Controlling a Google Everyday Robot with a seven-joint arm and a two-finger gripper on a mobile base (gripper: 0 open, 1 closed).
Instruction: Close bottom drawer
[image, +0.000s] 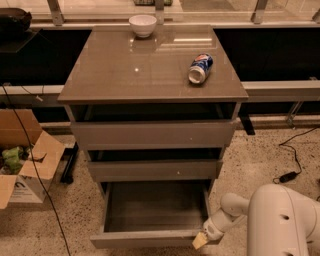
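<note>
Low at cabinet (152, 132) foot, bottom drawer (154, 207) stands pulled out. Gripper (201, 241) at its front's right corner; jaws' state you cannot tell. Rigid, handle-less, glossy, likely light on runners: push flat front squarely, near centre.

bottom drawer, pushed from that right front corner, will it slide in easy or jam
The bottom drawer looks empty, so it is probably light and should slide with little force. The gripper sits at its front right corner, so an off-centre push might skew it a little. Its flat front looks stiff, unlikely to flex.
</note>
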